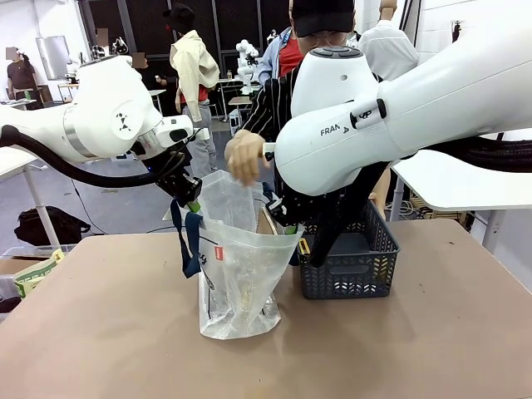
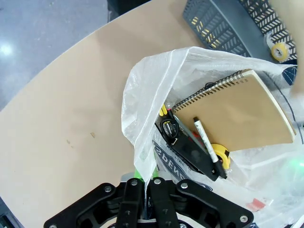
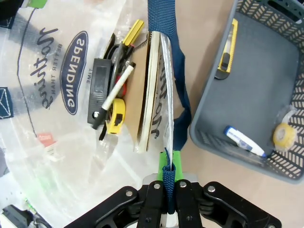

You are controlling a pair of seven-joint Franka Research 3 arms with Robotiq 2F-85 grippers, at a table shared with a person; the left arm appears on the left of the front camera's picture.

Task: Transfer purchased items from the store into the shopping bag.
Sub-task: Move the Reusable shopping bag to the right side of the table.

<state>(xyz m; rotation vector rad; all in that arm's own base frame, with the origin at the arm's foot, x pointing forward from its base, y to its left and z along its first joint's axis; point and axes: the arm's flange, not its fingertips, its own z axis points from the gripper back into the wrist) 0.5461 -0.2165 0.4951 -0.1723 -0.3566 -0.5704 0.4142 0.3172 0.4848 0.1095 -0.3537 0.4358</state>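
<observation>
Translucent shopping bag [image 1: 237, 274] stands on the table [image 1: 100, 332] just beside the store [image 1: 349, 278]. Our left tool [image 2: 145, 183] pinches its rim and our right tool [image 3: 167, 178] clamps its navy strap [image 3: 164, 28], so the mouth gapes for the person's hand [image 1: 245, 158].

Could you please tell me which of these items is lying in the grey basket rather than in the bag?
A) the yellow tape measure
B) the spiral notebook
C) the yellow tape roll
C: the right wrist view shows the yellow tape roll on the floor of the basket, while the notebook and tape measure sit inside the shopping bag.
</observation>
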